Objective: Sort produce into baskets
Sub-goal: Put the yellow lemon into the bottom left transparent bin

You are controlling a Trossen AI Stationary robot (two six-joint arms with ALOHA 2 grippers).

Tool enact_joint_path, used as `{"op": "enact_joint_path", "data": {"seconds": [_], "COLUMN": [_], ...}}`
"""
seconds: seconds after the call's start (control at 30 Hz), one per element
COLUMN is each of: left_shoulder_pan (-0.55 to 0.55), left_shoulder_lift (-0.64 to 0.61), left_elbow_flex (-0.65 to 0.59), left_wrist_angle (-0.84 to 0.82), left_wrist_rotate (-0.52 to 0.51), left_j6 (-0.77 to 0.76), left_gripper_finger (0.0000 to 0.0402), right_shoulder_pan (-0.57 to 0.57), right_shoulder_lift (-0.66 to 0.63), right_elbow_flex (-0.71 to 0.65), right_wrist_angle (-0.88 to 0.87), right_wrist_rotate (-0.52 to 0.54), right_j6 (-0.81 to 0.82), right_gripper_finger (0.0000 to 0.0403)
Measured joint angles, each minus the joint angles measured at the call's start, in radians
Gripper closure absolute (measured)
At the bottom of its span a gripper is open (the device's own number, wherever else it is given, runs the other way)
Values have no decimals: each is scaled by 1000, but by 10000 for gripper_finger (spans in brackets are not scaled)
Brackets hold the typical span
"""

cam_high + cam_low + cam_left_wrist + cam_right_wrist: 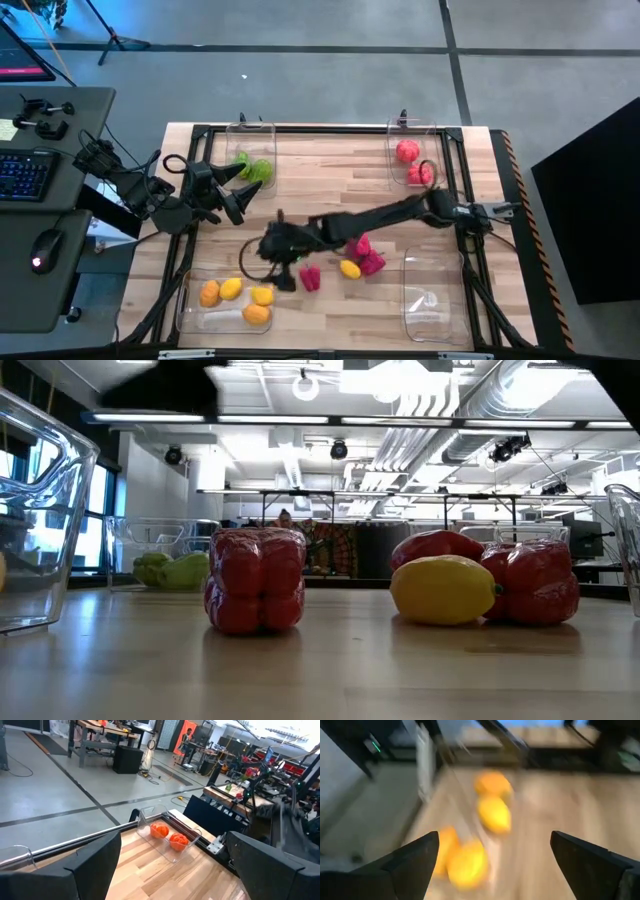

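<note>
Right hand: the right hand (283,262) hangs over the desk (330,205) just above the yellow-and-orange bin; its fingers stand wide apart in the right wrist view, with nothing between them.
Left hand: the left hand (243,196) hovers beside the green bin, fingers spread wide in its own wrist view, holding nothing.
Landmark: the loose yellow lemon (350,268), smooth and oval with a small nub at one end, lies on the pale wood-plank desk.
Nearest pieces: a glossy, lobed magenta-pink pepper (311,278) sits just left of the lemon; two more magenta-pink pieces (368,255) sit close behind and to its right, and in the low view one of them seems to touch it.
Yellow-and-orange bin: a clear, round-cornered plastic bin (190,318) stands well to the lemon's left at the near desk edge, holding four smooth rounded yellow and orange pieces (232,289).
Near right bin: another clear bin (432,300) stands to the lemon's right with no produce in it.
Green bin: farther back and left of the lemon, a clear bin (252,130) holds bumpy green pieces (255,168).
Red bin: at the far right corner, beyond the lemon, a clear bin (415,128) holds two red rounded pieces (407,152).
</note>
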Motion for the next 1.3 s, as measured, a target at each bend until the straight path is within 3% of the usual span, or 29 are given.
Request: {"op": "enact_joint_path", "data": {"seconds": [0.17, 0.27, 0.43, 0.57, 0.7, 0.83, 0.97, 1.13, 1.3], "left_shoulder_pan": [0, 0, 0, 0, 0, 0, 0, 0, 0], "left_shoulder_lift": [0, 0, 0, 0, 0, 0, 0, 0, 0], "left_elbow_flex": [0, 0, 0, 0, 0, 0, 0, 0, 0], "left_wrist_angle": [-1, 0, -1, -7, -8, -10, -16, -16, -16], "left_wrist_rotate": [1, 1, 1, 1, 1, 0, 0, 0, 0], "left_j6": [0, 0, 0, 0, 1, 1, 1, 0, 0], "left_gripper_finger": [51, 51, 51, 51, 51, 51, 51, 51, 51], "right_shoulder_pan": [-30, -25, 34, 108, 196, 265, 293, 283, 262], "right_shoulder_lift": [-110, -171, -363, -538, -626, -598, -530, -440, -380], "right_elbow_flex": [-14, -111, -453, -717, -895, -935, -886, -828, -802], "right_wrist_angle": [-398, -498, -406, -292, -208, -186, -180, -216, -250], "right_wrist_rotate": [61, 51, 98, 199, 287, 283, 340, 451, 439], "right_j6": [-102, -127, -35, 207, 454, 571, 574, 574, 574], "right_gripper_finger": [31, 31, 31, 31, 31, 31, 31, 31, 31]}}
